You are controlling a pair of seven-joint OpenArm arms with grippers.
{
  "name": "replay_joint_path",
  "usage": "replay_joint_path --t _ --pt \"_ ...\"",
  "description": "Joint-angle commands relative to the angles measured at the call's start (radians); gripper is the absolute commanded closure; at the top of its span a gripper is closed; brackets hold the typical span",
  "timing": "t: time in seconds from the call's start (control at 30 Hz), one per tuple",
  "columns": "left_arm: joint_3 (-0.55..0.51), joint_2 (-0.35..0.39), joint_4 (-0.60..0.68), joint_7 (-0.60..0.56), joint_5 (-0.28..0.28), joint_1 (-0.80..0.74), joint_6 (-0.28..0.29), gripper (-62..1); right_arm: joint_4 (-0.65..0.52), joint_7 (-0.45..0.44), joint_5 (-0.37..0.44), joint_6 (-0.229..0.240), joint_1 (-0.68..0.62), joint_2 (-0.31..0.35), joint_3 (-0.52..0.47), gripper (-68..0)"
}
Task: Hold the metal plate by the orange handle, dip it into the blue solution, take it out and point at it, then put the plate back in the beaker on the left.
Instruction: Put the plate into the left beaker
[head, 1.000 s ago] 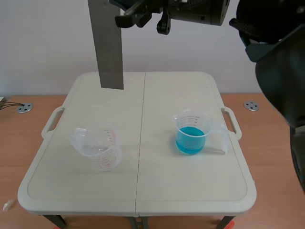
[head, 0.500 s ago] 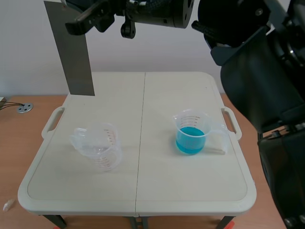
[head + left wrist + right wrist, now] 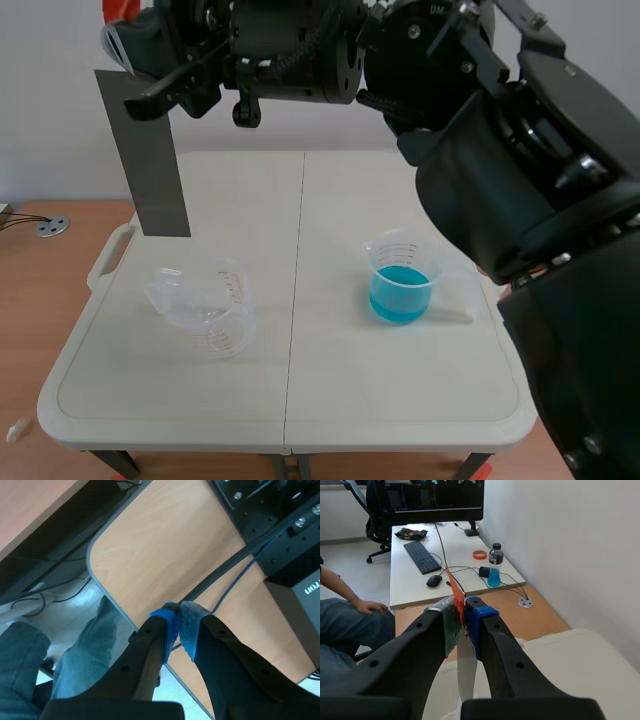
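Scene view, flat rectangular metal plate [image 3: 147, 160]

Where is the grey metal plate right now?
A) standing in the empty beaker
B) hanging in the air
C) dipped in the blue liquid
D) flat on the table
B: the metal plate hangs from the right end effector, its lower edge clear of the empty beaker.

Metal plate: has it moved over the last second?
Yes. The metal plate moved left and lower, away from the table's centre seam toward its left handle.
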State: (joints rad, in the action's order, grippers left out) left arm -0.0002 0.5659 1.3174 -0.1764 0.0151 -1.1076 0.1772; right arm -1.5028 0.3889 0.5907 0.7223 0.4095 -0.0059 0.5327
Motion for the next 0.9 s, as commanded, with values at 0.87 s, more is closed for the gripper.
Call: replay_joint_path --t 0.87 --pt "0.001 -0.008 0.01 -0.011 -0.001 -0.003 0.002 -1.8 0.154 -0.029 0.015 0.012 0.023 -0.006 0.012 -1.3"
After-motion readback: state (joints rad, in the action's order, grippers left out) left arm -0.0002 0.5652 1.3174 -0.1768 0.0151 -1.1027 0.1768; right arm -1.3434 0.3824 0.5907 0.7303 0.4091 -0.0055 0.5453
